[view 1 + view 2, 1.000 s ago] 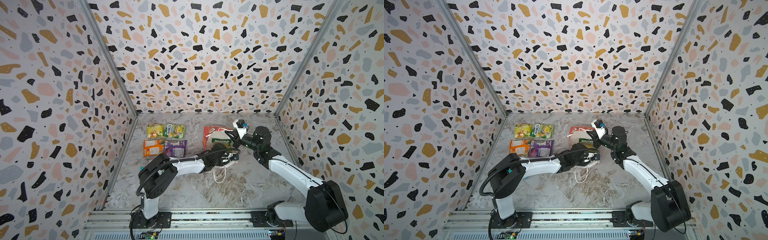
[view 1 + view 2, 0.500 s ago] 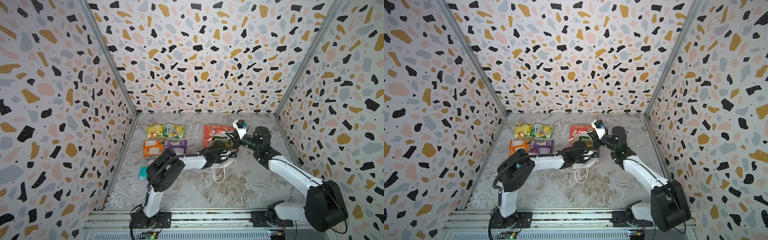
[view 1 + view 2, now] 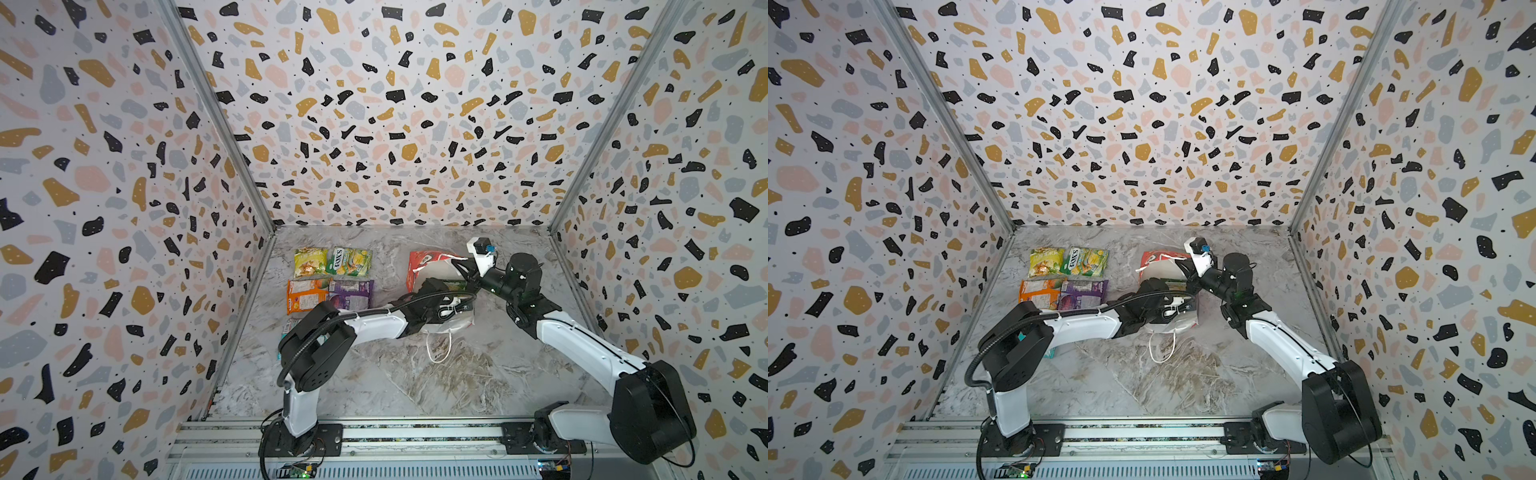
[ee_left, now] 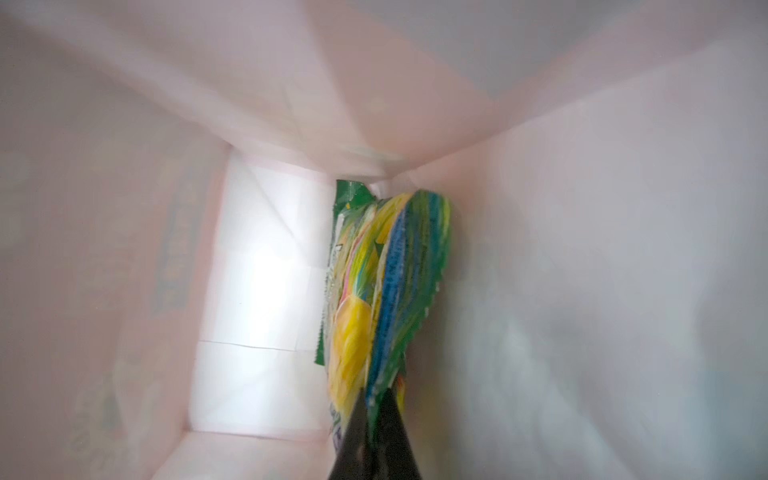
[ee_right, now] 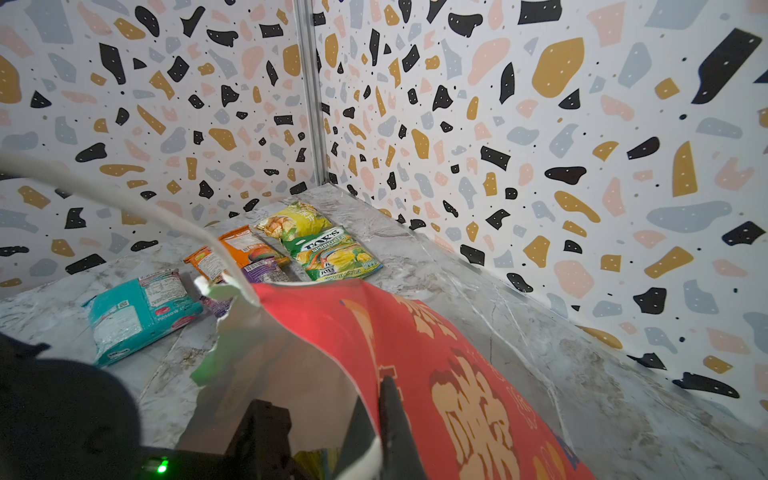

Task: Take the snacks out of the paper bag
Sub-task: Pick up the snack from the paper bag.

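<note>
On the marbled tabletop (image 3: 415, 382), red paper bag with cord handles (image 3: 426, 264) lies on its side toward the back, mouth to the front. Left of the bag, a two-by-two block: yellow plastic packet (image 3: 309, 262) and yellow-green FOX'S packet (image 3: 350, 262) behind, orange plastic packet (image 3: 305, 296) and purple plastic packet (image 3: 353, 291) in front. In front of the orange one: teal plastic packet (image 5: 137, 316), partly under left arm (image 3: 374, 324). Inside the bag: green striped packet (image 4: 390, 270), left gripper (image 4: 374, 405) on its near edge. On the bag's top wall: right gripper (image 5: 376, 415).

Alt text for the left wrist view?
The left tool is shut on the edge of a green, yellow and blue snack packet inside the paper bag. The bag's white walls fill the rest of the blurred frame.
</note>
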You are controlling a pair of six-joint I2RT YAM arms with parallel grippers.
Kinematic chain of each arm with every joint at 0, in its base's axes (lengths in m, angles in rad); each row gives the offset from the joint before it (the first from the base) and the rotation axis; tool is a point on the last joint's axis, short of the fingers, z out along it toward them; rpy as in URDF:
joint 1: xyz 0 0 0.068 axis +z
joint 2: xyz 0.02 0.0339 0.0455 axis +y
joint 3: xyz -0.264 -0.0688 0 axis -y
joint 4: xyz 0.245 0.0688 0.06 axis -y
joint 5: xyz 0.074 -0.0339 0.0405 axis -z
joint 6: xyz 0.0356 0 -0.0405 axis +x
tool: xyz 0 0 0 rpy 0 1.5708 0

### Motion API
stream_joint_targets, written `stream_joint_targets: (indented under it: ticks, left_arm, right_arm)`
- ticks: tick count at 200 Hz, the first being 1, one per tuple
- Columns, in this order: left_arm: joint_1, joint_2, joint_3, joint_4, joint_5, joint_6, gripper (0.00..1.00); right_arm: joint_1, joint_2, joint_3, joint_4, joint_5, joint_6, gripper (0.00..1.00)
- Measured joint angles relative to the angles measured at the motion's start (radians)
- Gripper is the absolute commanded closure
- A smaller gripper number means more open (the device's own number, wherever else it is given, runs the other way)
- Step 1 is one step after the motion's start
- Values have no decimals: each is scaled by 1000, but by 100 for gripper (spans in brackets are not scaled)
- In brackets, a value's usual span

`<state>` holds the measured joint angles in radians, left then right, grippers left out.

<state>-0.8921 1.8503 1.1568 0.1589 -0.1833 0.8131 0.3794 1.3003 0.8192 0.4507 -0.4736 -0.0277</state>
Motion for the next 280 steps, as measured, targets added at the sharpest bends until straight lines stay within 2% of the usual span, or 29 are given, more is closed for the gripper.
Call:
stream_joint_targets:
  ticks: [83, 130, 172, 211, 225, 237, 256, 280]
  left_arm:
    - [-91, -237, -38, -77, -43, -64, 100]
    - [-135, -455, -38, -156, -30, -135, 100]
    - [-137, -663, -38, -173, 2, -240, 100]
    - [-126, -818, -37, -217, -5, -393, 100]
    - [-84, -863, -32, -252, -3, -485, 100]
    - [-8, -896, -31, -281, 12, -581, 100]
    - [177, -938, -34, -340, 61, -753, 100]
    - [411, -974, -89, -389, 186, -956, 100]
  right_arm:
    - [-3, 28, 26, 8, 55, 12, 100]
    - [-16, 72, 106, -53, 91, 31, 100]
    - [-26, 106, 182, -125, 117, 50, 100]
    - [-31, 134, 243, -183, 127, 85, 100]
    - [-32, 135, 261, -213, 127, 109, 100]
    - [-35, 137, 285, -247, 126, 138, 100]
    - [-51, 147, 334, -295, 105, 204, 100]
    - [-102, 154, 368, -321, 54, 330, 100]
